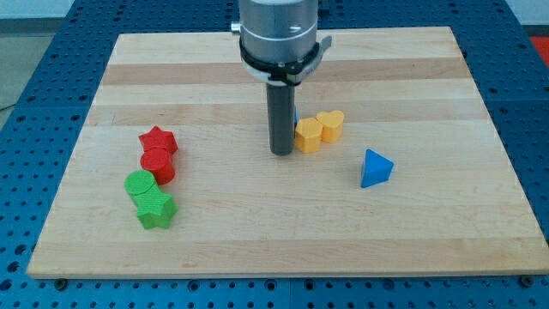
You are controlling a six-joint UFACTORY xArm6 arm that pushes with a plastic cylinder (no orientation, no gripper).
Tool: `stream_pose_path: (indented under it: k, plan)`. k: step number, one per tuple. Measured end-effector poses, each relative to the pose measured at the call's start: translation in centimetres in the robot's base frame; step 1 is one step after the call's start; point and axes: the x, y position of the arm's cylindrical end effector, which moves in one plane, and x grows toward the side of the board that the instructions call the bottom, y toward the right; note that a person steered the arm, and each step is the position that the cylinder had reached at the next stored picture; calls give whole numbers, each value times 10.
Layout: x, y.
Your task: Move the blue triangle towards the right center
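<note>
Our tip (281, 153), a bare rod with no jaws to open or close, sits just beside the yellow blocks (318, 130), and the blue triangle (375, 168) lies apart at four o'clock, right of board centre.

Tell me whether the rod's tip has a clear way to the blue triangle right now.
Probably yes. My tip sits beside the yellow blocks, on their left. The blue triangle lies further right and lower, with bare board between if the tip passes below the yellow pair.
</note>
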Motion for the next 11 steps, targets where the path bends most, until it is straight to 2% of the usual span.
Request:
stream_pose_path:
  k: [1, 3, 4, 6, 7, 8, 9, 11]
  plan:
    - [9, 9]
    - [-33, 22]
    - [-27, 22]
    - [43, 41]
    - [48, 97]
    - [17, 152]
    - [-12, 156]
    - [42, 166]
